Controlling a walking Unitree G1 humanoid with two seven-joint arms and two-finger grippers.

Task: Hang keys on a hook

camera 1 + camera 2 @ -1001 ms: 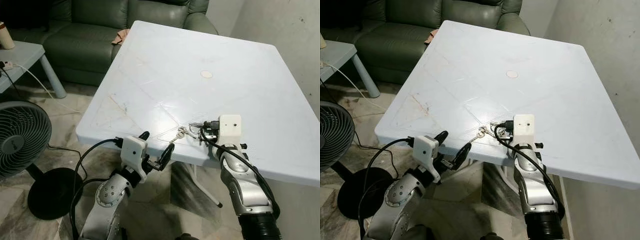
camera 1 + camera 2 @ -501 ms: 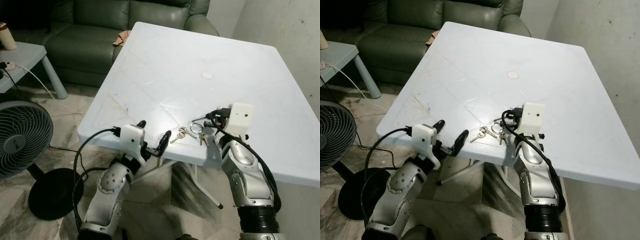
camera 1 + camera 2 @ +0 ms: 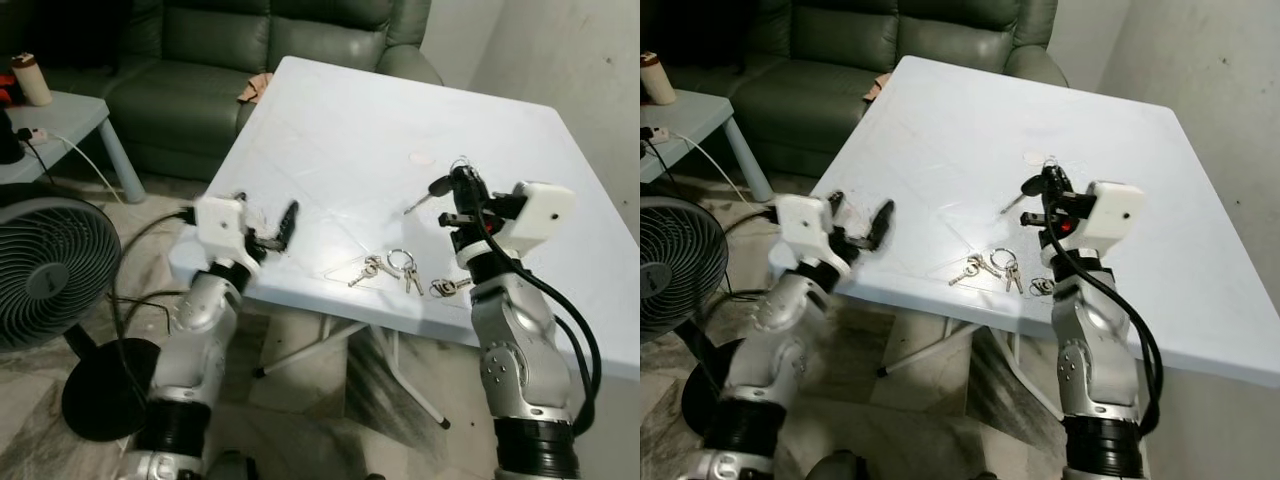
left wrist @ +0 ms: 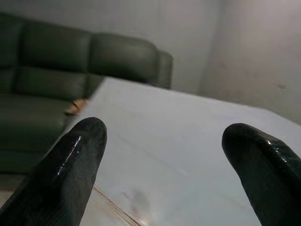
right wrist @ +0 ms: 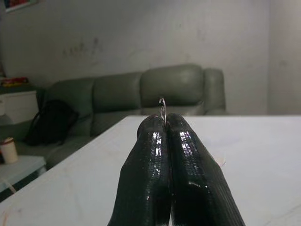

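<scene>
My right gripper (image 3: 460,186) is raised above the white table (image 3: 340,130), shut on a thin key ring (image 5: 162,109) that pokes up between its fingers. A black-headed key (image 3: 436,188) hangs from that ring, blade pointing down to the left. Three more bunches lie near the table's front edge: brass keys (image 3: 364,269), a ring with keys (image 3: 403,265) and a small ring (image 3: 446,288). My left gripper (image 3: 268,222) is open and holds nothing. It hovers over the table's front left corner, and its two black fingers (image 4: 75,165) stand wide apart.
A dark green sofa (image 3: 250,50) stands behind the table. On the left are a floor fan (image 3: 45,270) and a grey side table (image 3: 60,120) with a cup. A bare wall (image 3: 560,50) runs along the right. A small white disc (image 3: 421,158) lies mid-table.
My right gripper has risen from the table's front edge with one key on its ring. The other keys stayed on the table. My left arm has risen higher above the table.
</scene>
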